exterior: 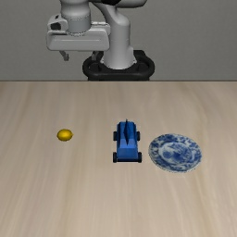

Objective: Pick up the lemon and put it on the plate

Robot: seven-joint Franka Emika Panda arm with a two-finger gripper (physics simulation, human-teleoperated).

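While the gripper (63,55) is hovering near the table's (37,199) far edge, a car (127,142) is sitting between lemon (64,135) and plate (175,151). Gripper state: cannot tell.

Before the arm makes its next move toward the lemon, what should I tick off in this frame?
1. Lemon lies in the open on the table, nothing over it: ok.
2. Gripper at the lemon: not ok, it hangs up near the base, well apart.
3. Plate has nothing on it: ok.
4. Straight low path from lemon to plate free: not ok, the blue toy car stands between them.
5. Lemon grasped: not ok, not yet.
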